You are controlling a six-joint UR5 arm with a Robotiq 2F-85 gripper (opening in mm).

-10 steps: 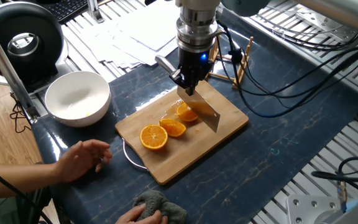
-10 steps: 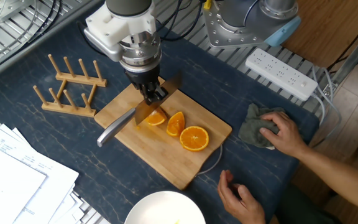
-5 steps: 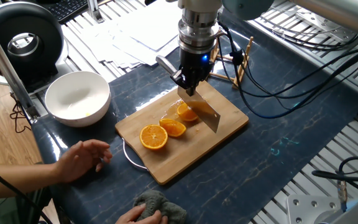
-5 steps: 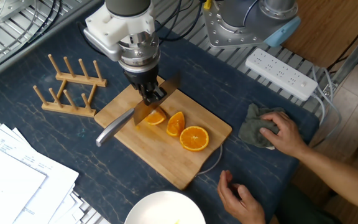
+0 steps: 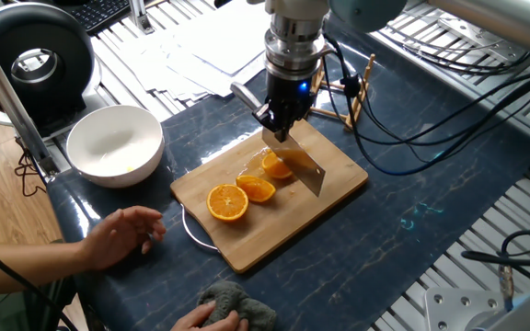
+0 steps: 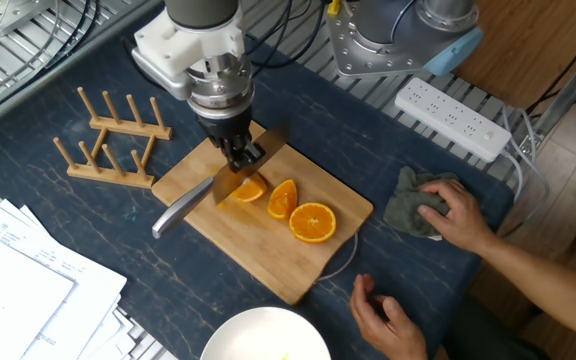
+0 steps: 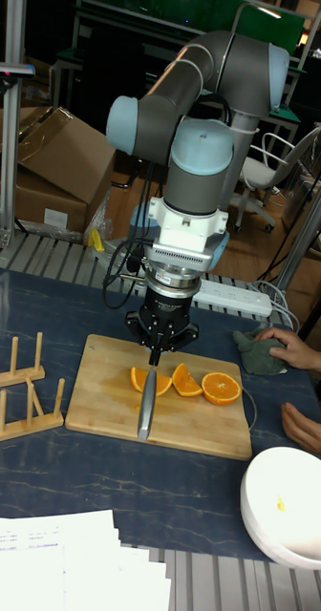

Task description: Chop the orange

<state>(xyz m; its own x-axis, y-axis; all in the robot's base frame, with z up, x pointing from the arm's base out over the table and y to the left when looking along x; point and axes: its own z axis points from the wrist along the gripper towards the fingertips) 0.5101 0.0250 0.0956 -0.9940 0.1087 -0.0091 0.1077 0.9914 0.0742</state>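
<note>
Only the tall fixed view shows the knife (image 7: 146, 403) edge-on against the orange (image 7: 141, 379)

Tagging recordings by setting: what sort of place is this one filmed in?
Probably a robotics lab or workshop, not a kitchen. The dark blue table sits on bare aluminium framing, a white power strip and loose black cables lie about, and cardboard boxes and a white office chair stand behind.

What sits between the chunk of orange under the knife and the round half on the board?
A slim orange wedge lies between the orange chunk and the round half, seen best in the other fixed view.
</note>
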